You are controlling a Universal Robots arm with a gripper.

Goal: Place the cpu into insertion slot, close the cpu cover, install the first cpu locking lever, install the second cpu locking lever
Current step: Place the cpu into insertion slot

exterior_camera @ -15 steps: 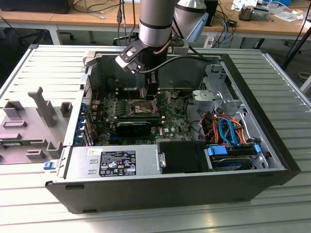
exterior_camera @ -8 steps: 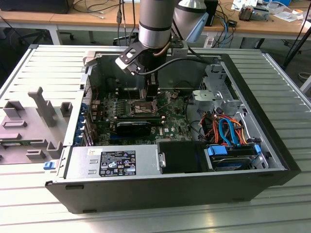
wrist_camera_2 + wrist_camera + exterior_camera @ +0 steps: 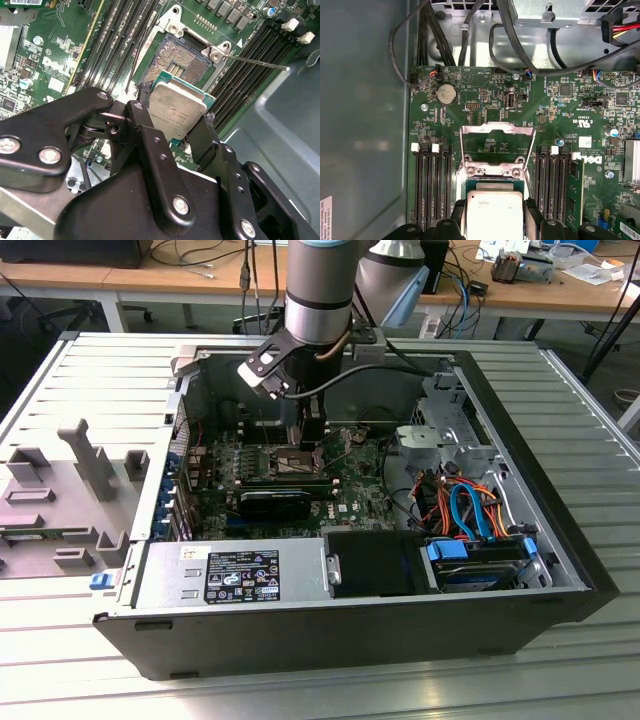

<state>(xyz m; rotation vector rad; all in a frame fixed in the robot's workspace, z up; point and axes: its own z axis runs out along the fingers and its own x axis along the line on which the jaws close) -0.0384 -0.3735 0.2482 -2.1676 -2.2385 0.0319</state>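
- The pincer is seen clenched on the cpu. The chip is gripped by two of its edges between the black fingers.
- The cpu is held with its silver top showing, over the near edge of the insertion slot. It is not set down flat in the slot. Whether it touches the slot cannot be told.
- The insertion slot is left uncovered, and its tiny pins can be seen.
- A thin metal lever is swung out to one side of the slot.
- In the first wrist view, the cpu cover is stood up open at the far side of the slot.
- Long black memory slots are seen on both sides of the slot, on the green motherboard.
- In the exterior view, the arm is reached down into the open computer case, which is laid on a ribbed metal table.
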